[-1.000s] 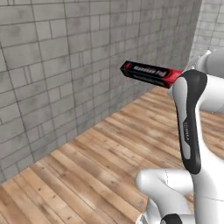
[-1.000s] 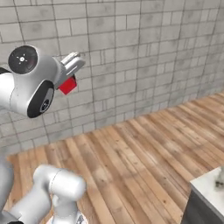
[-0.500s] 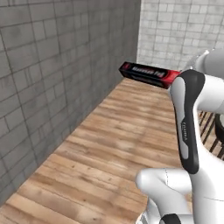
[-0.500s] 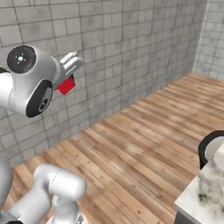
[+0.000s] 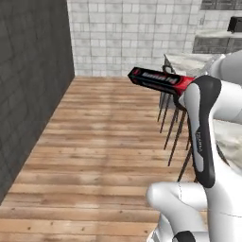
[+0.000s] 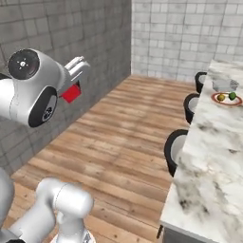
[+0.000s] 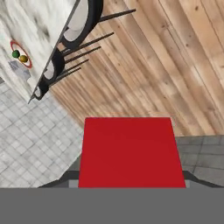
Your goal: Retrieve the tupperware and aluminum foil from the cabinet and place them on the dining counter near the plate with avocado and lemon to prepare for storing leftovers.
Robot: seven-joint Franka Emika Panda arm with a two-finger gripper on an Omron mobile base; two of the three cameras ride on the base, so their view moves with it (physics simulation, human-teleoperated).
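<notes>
The aluminum foil (image 5: pixel 160 81) is held clamped in the gripper (image 6: pixel 76 80) at upper centre of the left base view; the plate (image 6: pixel 226 98) is seen at upper right of the right base view.

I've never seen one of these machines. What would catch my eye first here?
Probably the aluminum foil, a long black box with red ends, held high in the gripper above the wooden floor. To the right stands the dining counter with black stools tucked under it; at its far end sits the plate with the lemon and avocado, the tupperware just behind.
</notes>
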